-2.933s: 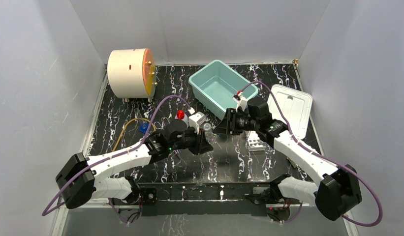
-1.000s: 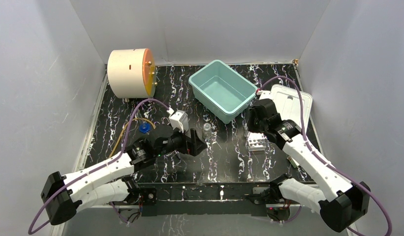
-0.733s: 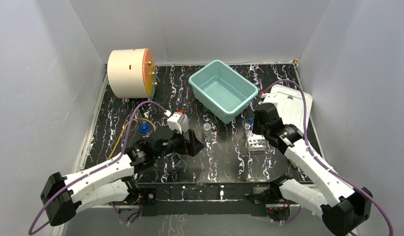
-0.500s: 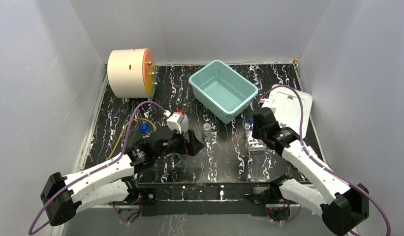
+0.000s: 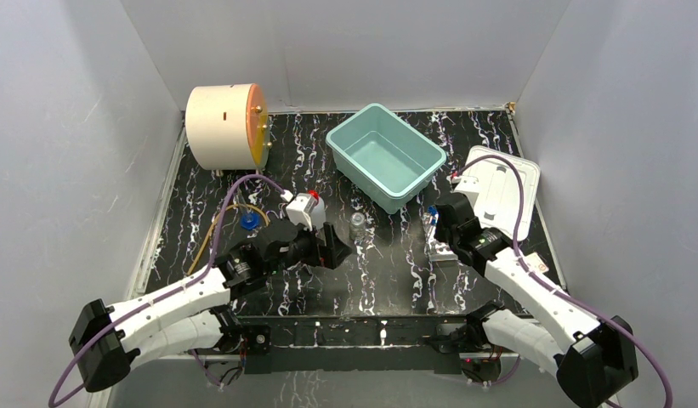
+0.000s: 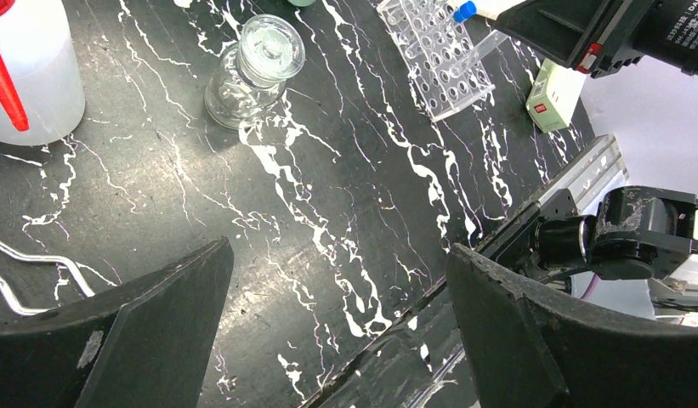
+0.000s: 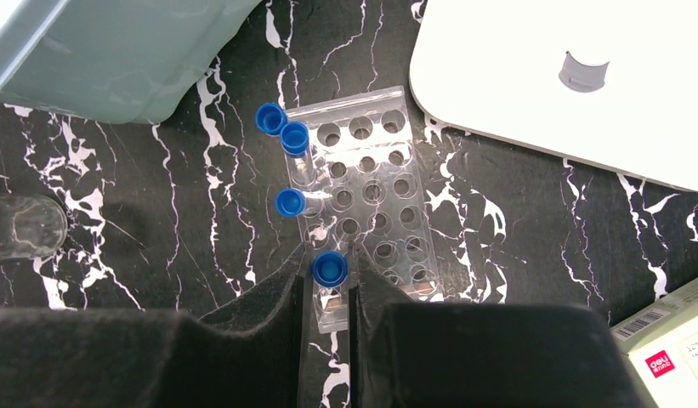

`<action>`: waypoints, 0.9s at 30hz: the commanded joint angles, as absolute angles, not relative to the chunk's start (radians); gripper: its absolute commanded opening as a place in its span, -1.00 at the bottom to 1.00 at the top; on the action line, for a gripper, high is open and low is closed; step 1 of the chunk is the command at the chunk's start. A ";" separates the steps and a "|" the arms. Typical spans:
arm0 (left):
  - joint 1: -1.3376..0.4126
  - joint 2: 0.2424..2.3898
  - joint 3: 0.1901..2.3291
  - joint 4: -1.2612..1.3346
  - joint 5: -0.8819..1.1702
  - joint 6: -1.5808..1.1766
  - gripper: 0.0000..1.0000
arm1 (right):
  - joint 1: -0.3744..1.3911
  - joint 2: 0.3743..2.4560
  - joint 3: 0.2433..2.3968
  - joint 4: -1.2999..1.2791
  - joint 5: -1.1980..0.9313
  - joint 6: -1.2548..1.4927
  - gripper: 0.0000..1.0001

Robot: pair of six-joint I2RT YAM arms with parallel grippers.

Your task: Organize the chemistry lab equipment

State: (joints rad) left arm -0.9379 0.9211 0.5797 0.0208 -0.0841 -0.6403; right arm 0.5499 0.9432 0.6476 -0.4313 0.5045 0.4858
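My right gripper (image 7: 330,274) is shut on a blue-capped thin tube (image 7: 330,268), held upright at the near left corner of the clear tube rack (image 7: 372,197). Three more blue-capped tubes (image 7: 293,137) stand along the rack's left side. In the top view the right gripper (image 5: 438,228) hangs over the rack (image 5: 442,250). My left gripper (image 6: 338,255) is open and empty above bare table, short of the clear glass vial (image 6: 256,68) and the white squeeze bottle (image 6: 26,81). The blue ring (image 5: 248,223) and yellowish tubing (image 5: 219,223) lie left of the left arm.
A teal bin (image 5: 343,140) stands at the back centre, with its white lid (image 5: 500,183) lying flat right of the rack. The cream drum (image 5: 224,126) is at the back left. A small white box (image 5: 539,265) lies near the right edge.
The right arm has moved from beside the bin down to the rack's near corner and closed on the tube. The left arm has drawn back slightly, its gripper opening.
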 commanded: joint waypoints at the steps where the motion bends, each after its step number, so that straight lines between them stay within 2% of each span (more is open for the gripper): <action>1: -0.934 0.885 0.569 0.030 -0.104 -0.638 0.92 | 0.547 0.904 0.635 -0.342 0.555 0.508 -0.62; 27: -0.934 0.861 0.556 0.032 -0.101 -0.641 0.93 | 0.548 0.930 0.565 -0.239 0.541 0.502 -0.62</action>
